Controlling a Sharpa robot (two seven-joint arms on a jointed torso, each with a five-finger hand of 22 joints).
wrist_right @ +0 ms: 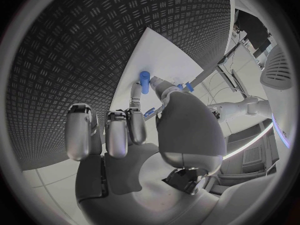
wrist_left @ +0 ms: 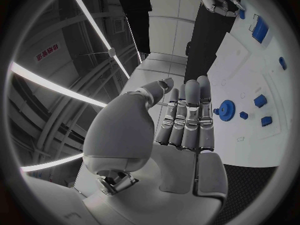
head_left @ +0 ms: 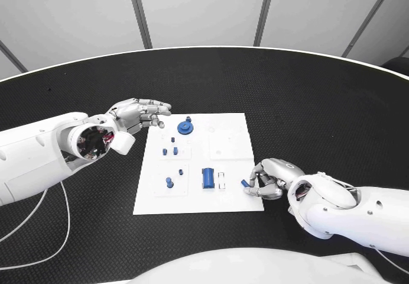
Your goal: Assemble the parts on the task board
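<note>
In the left wrist view a small pale sign (wrist_left: 48, 51) with red characters hangs on the room's structure, at about ten o'clock of the circle. The characters are too small and bent to be read with certainty. On the white rectangular task board (head_left: 234, 127) some faint markings may be printed near the recesses, but none of them can be read. On the black textured tabletop (head_left: 324, 106) no readable text stands.
</note>
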